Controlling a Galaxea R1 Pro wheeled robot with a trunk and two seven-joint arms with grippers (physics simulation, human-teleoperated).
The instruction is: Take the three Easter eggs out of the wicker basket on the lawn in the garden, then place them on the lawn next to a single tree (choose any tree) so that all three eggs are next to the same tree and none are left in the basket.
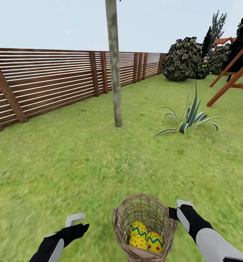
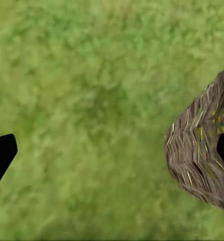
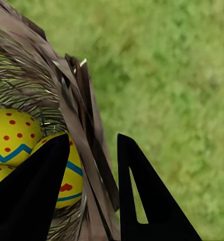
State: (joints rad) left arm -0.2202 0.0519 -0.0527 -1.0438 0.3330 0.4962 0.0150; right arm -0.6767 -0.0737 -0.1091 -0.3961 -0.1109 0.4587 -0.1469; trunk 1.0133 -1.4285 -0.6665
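Note:
The wicker basket (image 1: 145, 225) sits at the bottom of the head view, tipped so its mouth faces me, with the three Easter eggs (image 1: 138, 229) bunched inside. My right gripper (image 1: 174, 211) is shut on the basket's rim at its right side. In the right wrist view the gripper (image 3: 93, 138) has one finger inside by an egg (image 3: 11, 135) and one outside the basket wall (image 3: 84, 100). My left gripper (image 1: 79, 222) is open over the lawn (image 1: 63, 163), left of the basket and apart from it. The tree (image 1: 114, 72) stands ahead, mid-lawn.
A brown slat fence (image 1: 45, 80) runs along the left and back. A low striped plant (image 1: 190, 122) grows right of the tree. Dark bushes (image 1: 183, 60) and a wooden frame (image 1: 234, 76) stand at the far right. Open grass lies between me and the trunk.

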